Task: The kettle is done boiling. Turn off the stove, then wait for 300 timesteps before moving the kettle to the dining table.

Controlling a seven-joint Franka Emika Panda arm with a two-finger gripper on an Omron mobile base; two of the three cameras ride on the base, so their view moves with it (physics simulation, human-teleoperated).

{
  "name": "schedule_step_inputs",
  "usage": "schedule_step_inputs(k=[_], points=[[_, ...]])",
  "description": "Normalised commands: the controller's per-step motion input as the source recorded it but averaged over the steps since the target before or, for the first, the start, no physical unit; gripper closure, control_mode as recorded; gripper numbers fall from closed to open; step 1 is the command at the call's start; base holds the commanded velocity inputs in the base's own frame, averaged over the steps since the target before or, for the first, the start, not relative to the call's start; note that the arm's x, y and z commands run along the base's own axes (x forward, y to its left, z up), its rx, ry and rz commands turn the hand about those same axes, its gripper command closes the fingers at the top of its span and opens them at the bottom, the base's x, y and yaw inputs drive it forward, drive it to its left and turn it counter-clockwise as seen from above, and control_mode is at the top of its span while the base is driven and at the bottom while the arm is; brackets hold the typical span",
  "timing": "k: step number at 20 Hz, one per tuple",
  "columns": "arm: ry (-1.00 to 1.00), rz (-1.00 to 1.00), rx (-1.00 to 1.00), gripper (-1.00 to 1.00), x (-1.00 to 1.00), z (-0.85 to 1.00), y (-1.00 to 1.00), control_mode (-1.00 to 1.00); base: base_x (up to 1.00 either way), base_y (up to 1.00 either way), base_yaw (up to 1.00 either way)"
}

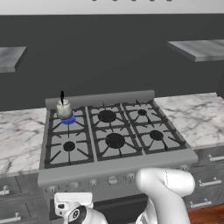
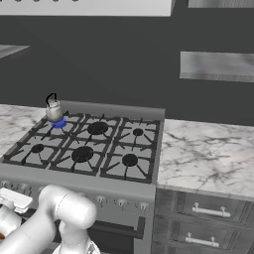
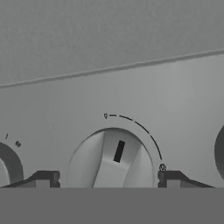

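Both base views show the kettle (image 1: 64, 109) on the stove (image 1: 113, 135), on the rear left burner over a blue flame (image 1: 68, 120). The hand view shows a knob (image 3: 113, 158) (pointer near upright) between the fingertips (image 3: 47, 178); the gripper (image 3: 107, 179) stands wide apart, contact unclear.

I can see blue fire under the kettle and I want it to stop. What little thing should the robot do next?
Probably close the tool on the knob and turn it. Its fingertips stand open on both sides of the knob, not yet squeezing it. On the stove, the blue flame under the kettle says the burner is on.
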Motion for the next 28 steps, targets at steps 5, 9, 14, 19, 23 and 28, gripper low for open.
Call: schedule_step_inputs(k=[5, 9, 14, 19, 23, 28], points=[[0.00, -0.01, 0.35, 1.00, 0.00, 0.00, 0.00, -1.00, 0.00, 0.00, 0.00], [0.00, 0.00, 0.33, 1.00, 0.00, 0.00, 0.00, -1.00, 0.00, 0.00, 0.00], [0.00, -0.01, 0.33, 1.00, 0.00, 0.00, 0.00, -1.00, 0.00, 0.00, 0.00], [0.00, -0.01, 0.32, 1.00, 0.00, 0.00, 0.00, -1.00, 0.00, 0.00, 0.00], [-0.02, -0.03, 0.30, 1.00, 0.00, 0.00, 0.00, -1.00, 0.00, 0.00, 0.00], [-0.07, -0.03, 0.23, 1.00, 0.00, -0.01, 0.00, -1.00, 0.00, 0.00, 0.00]])
